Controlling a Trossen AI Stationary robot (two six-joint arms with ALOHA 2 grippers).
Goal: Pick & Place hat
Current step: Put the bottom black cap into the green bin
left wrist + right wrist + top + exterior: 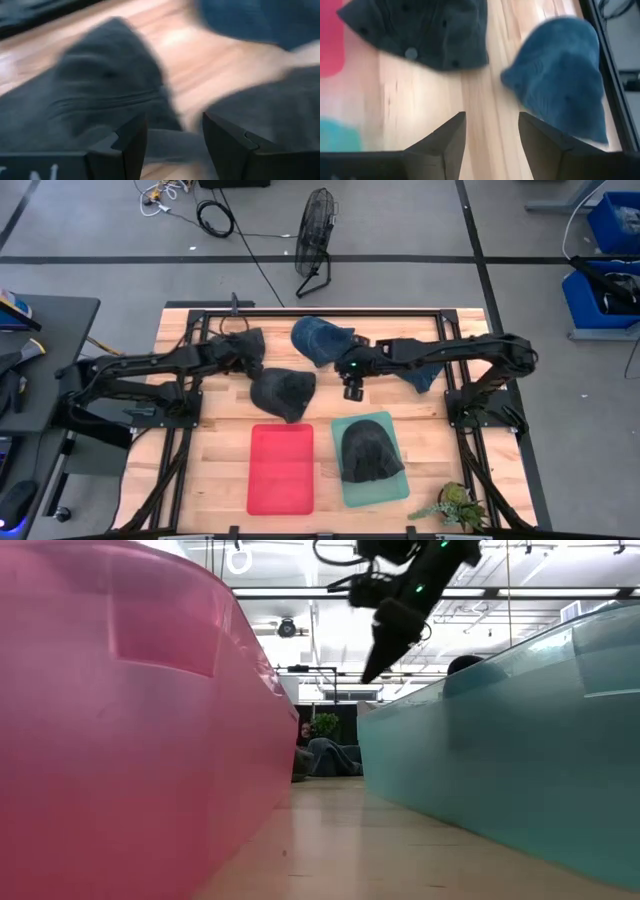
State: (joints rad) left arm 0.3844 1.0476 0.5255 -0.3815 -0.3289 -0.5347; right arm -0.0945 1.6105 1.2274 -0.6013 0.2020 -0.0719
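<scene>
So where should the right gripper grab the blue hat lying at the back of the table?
Probably the blue hat at its near edge, coming straight down from above. It lies flat and floppy on the table, so a raised fold of the rim suits a pinch best. The right gripper hangs open just beside it.

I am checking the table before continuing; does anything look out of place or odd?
Nothing is damaged or spilled. One dark hat lies in the teal tray; the red tray holds nothing; grey and blue hats lie loose.
</scene>
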